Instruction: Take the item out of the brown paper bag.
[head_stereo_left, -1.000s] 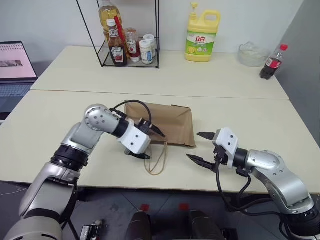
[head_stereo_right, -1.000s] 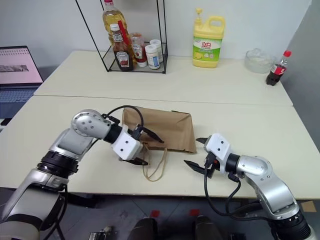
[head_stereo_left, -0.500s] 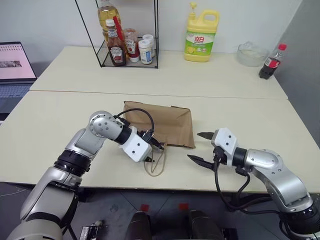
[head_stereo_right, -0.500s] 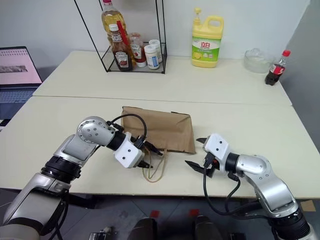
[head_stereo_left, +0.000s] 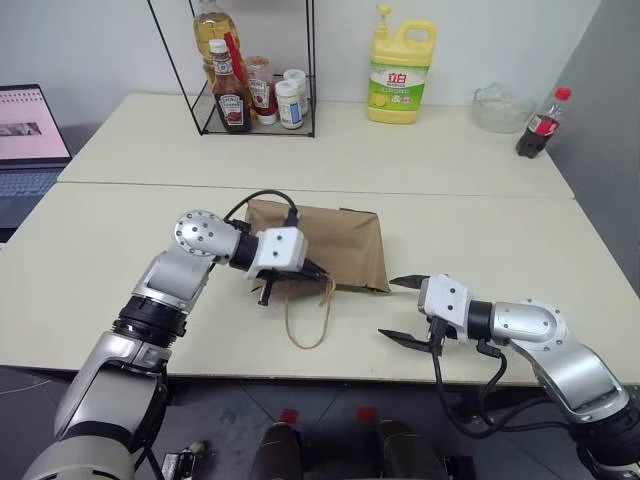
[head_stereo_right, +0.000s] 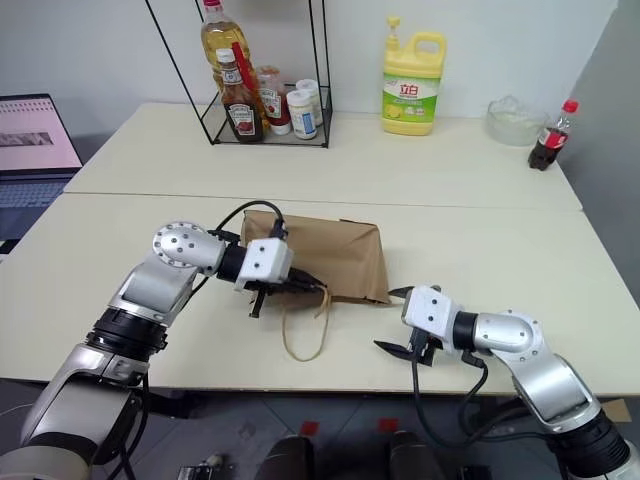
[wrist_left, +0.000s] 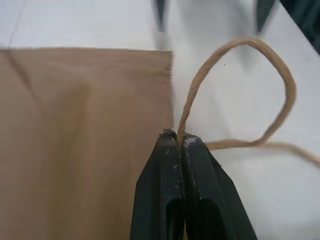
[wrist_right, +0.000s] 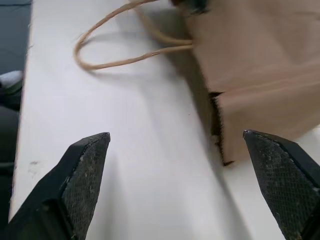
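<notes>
nearest, at the table's (head_stereo_left: 120, 250) front right, the right gripper (head_stereo_left: 402, 309) is held with its fingers spread wide and nothing between them, just off the near right corner of the brown paper bag (head_stereo_left: 340, 245). a little further in and to the left, the left gripper (wrist_left: 176, 136) is seen with its fingers pressed together on one thin paper handle (wrist_left: 272, 82), right at the bag's near edge; the handle's loop trails toward the table's front. the bag lies flat, mouth toward the near side. the item cannot be seen, and is judged to be inside the bag.

the bag is judged light, soft and easily creased or torn; the twisted handle is thin, so a gentle pull is called for. the mouth edge looks the better place to take hold for opening.

at the far side, a wire rack (head_stereo_left: 255, 70) with sauce bottles, a yellow detergent jug (head_stereo_left: 400, 68) with chinese characters on its label, a clear bowl (head_stereo_left: 497, 107) and a cola bottle (head_stereo_left: 536, 125) are found; at far left, a laptop (head_stereo_left: 30, 135).
</notes>
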